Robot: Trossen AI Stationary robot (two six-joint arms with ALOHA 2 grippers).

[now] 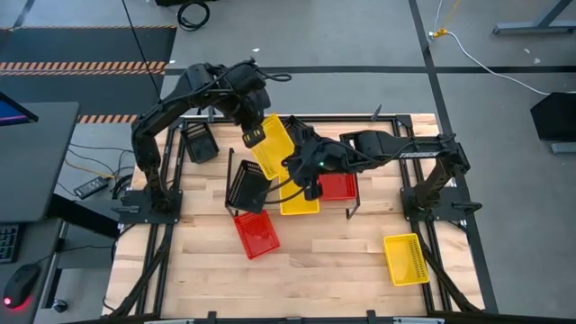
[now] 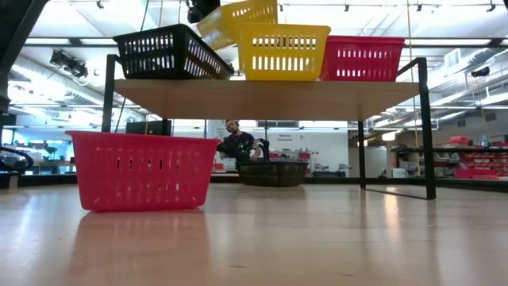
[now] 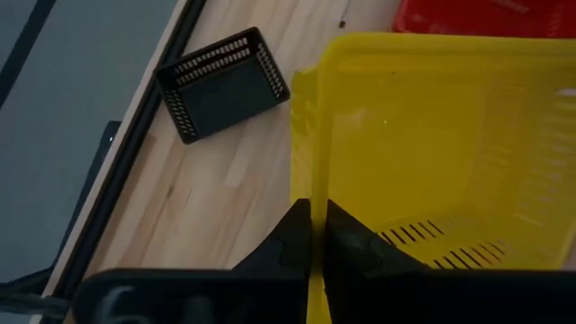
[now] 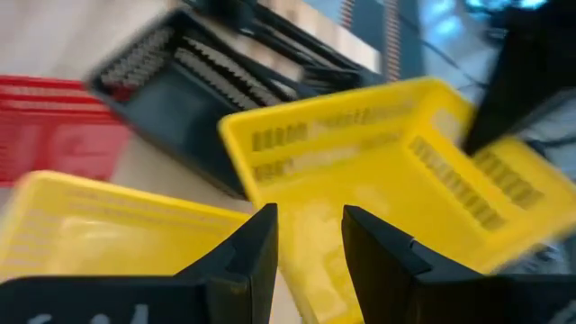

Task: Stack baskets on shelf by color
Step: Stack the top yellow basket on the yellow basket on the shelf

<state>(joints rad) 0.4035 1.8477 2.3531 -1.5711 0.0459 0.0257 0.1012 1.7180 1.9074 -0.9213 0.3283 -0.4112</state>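
Note:
My left gripper (image 1: 255,135) is shut on a yellow basket (image 1: 273,147) and holds it tilted above the shelf (image 2: 262,97). On the shelf's top stand a black basket (image 2: 163,52), a second yellow basket (image 2: 282,49) and a red basket (image 2: 361,57), each on its bottom. My right gripper (image 1: 310,178) hovers open over the shelf's yellow basket (image 4: 108,229), with the held basket (image 4: 378,171) just ahead of its fingers. It touches nothing that I can see. My left gripper pinches one side wall of the yellow basket at its rim (image 3: 310,193), with one finger inside the basket and one outside. The fingers slant down from above. The basket is lifted and tilted, its open top toward the gripper (image 3: 317,229).
Four baskets stand on the table: a red one (image 1: 256,232) near the shelf's front, a yellow one (image 1: 407,258) at the near right, a black one (image 1: 200,141) at the far left and another black one at the back, behind the shelf's middle. A person (image 2: 238,143) shows in the room beyond.

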